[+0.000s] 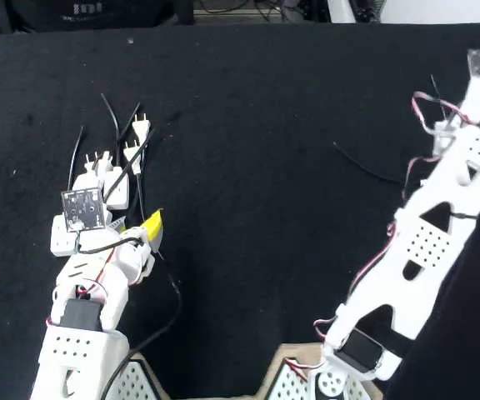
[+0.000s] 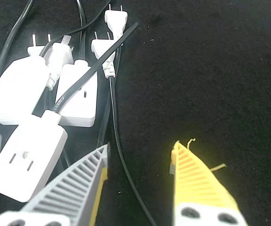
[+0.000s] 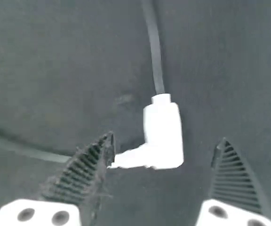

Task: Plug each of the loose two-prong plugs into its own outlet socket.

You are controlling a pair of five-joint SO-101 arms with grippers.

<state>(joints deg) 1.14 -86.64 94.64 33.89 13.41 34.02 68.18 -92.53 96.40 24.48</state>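
Note:
Several white outlet blocks lie in a cluster at the left of the black table; the closest outlet block (image 2: pixel 31 154) shows two empty slots, and another outlet block (image 2: pixel 81 94) lies beyond it. Loose two-prong plugs (image 2: pixel 113 19) (image 2: pixel 102 49) on black cords rest past the blocks, seen as the plug cluster (image 1: pixel 136 137) from above. My left gripper (image 2: pixel 140 153) (image 1: pixel 136 227) hovers open just short of the blocks, a black cord running between its fingers. My right gripper (image 3: pixel 166 150) is open at the far right of the table, with a white plug (image 3: pixel 161 136) lying between its fingers.
A thin black cord (image 1: pixel 365 171) lies loose on the table right of centre. The right arm (image 1: pixel 423 242) stretches along the right edge toward the far corner. Black cables (image 1: pixel 161 321) trail toward the front edge beside the left arm.

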